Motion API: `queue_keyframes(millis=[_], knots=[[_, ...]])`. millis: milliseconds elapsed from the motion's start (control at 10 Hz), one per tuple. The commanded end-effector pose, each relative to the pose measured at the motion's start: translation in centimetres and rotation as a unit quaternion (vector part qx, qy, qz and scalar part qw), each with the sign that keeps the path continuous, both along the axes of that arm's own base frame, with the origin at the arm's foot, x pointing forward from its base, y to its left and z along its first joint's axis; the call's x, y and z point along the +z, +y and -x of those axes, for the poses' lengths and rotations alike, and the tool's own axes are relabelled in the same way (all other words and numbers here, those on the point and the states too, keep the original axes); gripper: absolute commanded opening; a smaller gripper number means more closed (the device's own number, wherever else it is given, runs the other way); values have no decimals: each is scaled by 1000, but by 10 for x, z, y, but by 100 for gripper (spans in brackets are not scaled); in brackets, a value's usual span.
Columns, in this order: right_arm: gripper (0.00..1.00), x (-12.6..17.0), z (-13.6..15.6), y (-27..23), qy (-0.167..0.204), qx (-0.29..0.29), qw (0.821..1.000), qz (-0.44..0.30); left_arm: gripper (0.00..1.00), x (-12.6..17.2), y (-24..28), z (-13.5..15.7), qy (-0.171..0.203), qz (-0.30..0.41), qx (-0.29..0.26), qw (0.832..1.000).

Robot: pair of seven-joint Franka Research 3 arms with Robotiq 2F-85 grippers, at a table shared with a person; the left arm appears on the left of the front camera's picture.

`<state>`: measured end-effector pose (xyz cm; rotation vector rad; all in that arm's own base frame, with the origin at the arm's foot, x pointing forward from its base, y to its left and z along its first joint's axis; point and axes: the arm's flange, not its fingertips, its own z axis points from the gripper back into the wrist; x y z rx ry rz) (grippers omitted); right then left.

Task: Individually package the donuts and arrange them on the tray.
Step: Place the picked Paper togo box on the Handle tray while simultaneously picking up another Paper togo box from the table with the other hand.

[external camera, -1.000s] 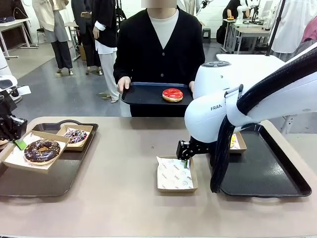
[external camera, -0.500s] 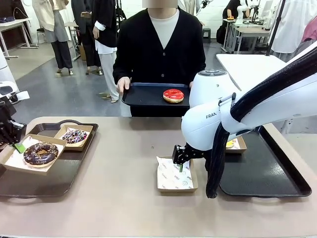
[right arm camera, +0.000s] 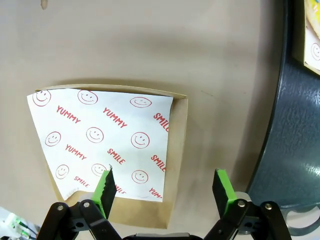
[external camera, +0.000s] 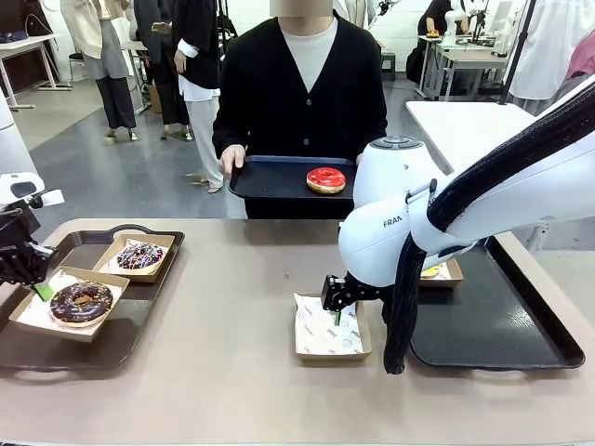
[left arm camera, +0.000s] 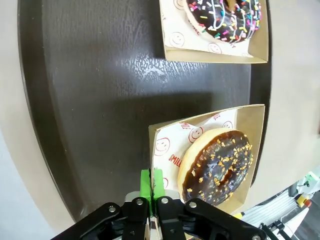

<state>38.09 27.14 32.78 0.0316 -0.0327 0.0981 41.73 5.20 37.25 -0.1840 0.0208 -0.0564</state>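
A dark chocolate donut (external camera: 81,302) (left arm camera: 217,165) lies in a paper box (external camera: 28,316) just above the left tray (external camera: 112,339). My left gripper (external camera: 39,290) (left arm camera: 151,192) is shut on that box's left edge. The sprinkled chocolate donut (external camera: 139,255) (left arm camera: 225,17) sits in its own box behind it. My right gripper (external camera: 337,311) (right arm camera: 163,192) is open just above an empty lined box (external camera: 330,325) (right arm camera: 110,145) at the table's middle. A person holds a small dark tray (external camera: 270,177) carrying the red-glazed donut (external camera: 325,178). The yellow donut's box (external camera: 437,271) peeks out behind my right arm.
A large dark tray (external camera: 502,321) (right arm camera: 295,125) lies at the right, its rim close beside the empty box. The person stands at the far edge with both hands on their tray. Bare tabletop stretches between the two big trays.
My left gripper has lowered the box with the chocolate donut down toward the left tray. My right gripper has shifted slightly left over the empty box.
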Motion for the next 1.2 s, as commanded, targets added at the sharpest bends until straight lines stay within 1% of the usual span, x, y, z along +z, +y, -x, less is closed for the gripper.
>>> queue_keyframes(millis=[0, 500, 800, 900, 1000, 1100], knots=[[100, -5, -1, 2, -1, -2, 1000, -19, 2, -4, 5, -8, -6, -11, 0, 1000], [100, -8, 0, 3, 3, 3, 1000, -23, 2, -6, -2, -9, -9, -55, -17, 998], [100, -8, -1, 3, 3, 7, 1000, -24, 2, -5, -4, -9, -13, -67, -23, 997], [42, -9, -1, 3, 2, 10, 1000, -22, 12, -4, -5, -10, -16, -64, -20, 998], [42, -9, -2, 2, 4, 10, 1000, -23, 57, -5, -5, -11, -16, -59, -18, 998], [0, -9, -2, 2, 3, 8, 1000, -24, 67, -4, -6, -10, -15, -59, -21, 998]])
